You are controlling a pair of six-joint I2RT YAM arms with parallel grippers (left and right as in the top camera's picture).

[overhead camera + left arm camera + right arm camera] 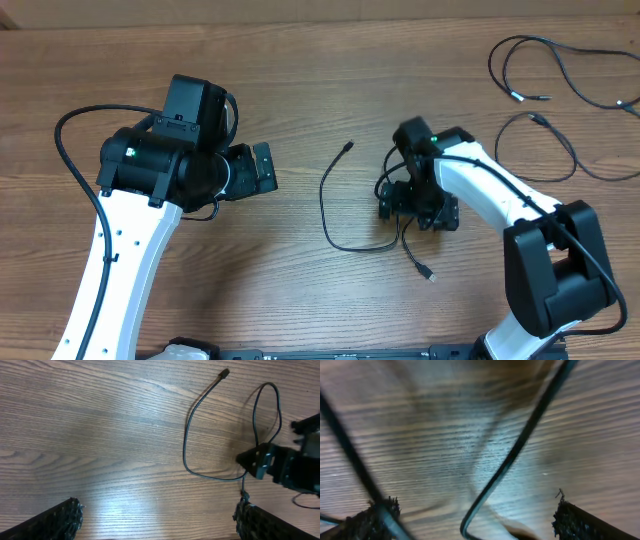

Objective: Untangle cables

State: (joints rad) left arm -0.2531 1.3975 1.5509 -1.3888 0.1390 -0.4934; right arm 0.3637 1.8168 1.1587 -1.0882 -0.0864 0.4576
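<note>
The wooden surface (300,60) fills the whole view. The left arm (120,250), white with black joints, rises from the lower left of the frame. The right arm (500,200) comes up from the lower right and bends in toward the middle. The left gripper (262,168) hangs left of centre, its fingers (60,520) spread wide with only bare wood between them. The right gripper (415,208) sits low just right of centre, spread wide too. In its wrist view a strand runs loose between the fingers (580,522), pinched by neither. The middle cable (325,210) lies at the centre of the frame, curving from one plug tip (347,147) down and rightward under the right gripper to a second plug tip (428,273) below it. In the upper right corner, well apart from both grippers, the upper cable (491,63) and the lower cable (575,165) lie as loose loops.
</note>
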